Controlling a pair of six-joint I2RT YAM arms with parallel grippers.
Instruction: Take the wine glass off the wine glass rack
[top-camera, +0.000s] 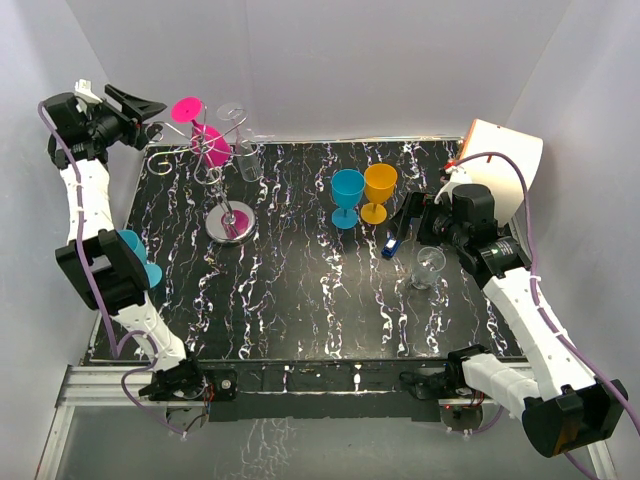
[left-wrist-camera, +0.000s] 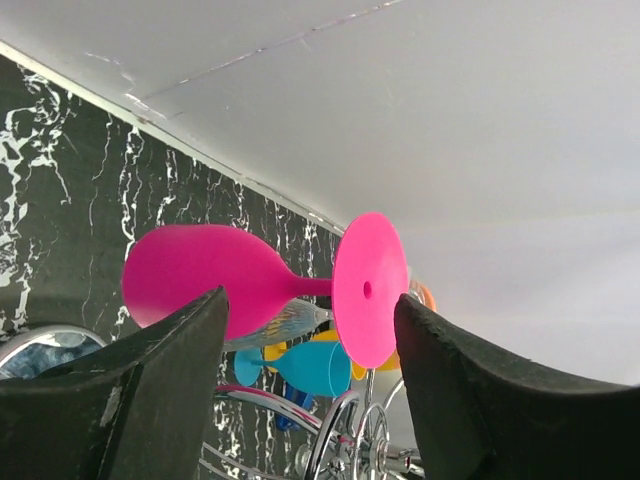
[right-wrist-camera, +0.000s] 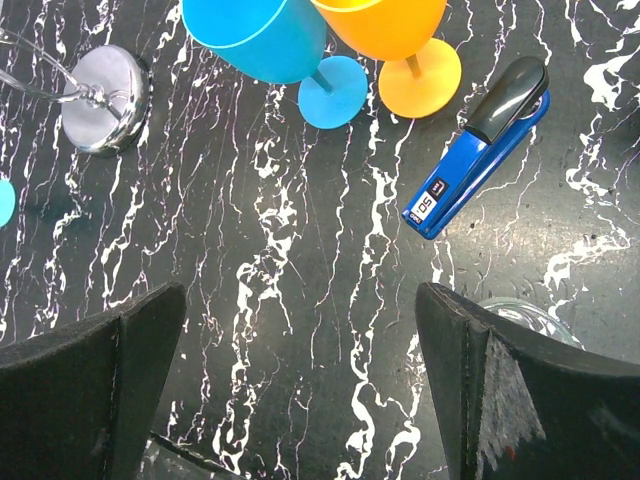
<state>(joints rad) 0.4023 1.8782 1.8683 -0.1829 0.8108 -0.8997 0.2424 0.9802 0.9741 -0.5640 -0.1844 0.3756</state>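
The wine glass rack (top-camera: 232, 222) stands at the back left on its round shiny base, and its chrome wires (left-wrist-camera: 352, 440) show low in the left wrist view. A pink wine glass (top-camera: 211, 147) hangs from it, foot (left-wrist-camera: 368, 288) toward the wall and bowl (left-wrist-camera: 195, 268) to the right. A clear glass (top-camera: 245, 152) hangs beside it. My left gripper (top-camera: 155, 112) is open. Its fingertips (left-wrist-camera: 212, 305) flank the pink stem just short of it, touching nothing. My right gripper (top-camera: 408, 215) hangs open and empty above the table (right-wrist-camera: 300, 310).
A blue glass (top-camera: 347, 195) and an orange glass (top-camera: 379, 190) stand mid-table. A blue stapler (top-camera: 397, 240) and a clear glass (top-camera: 428, 267) sit under the right arm. A cyan glass (top-camera: 140, 262) stands by the left arm. A white object (top-camera: 505, 160) leans at the back right.
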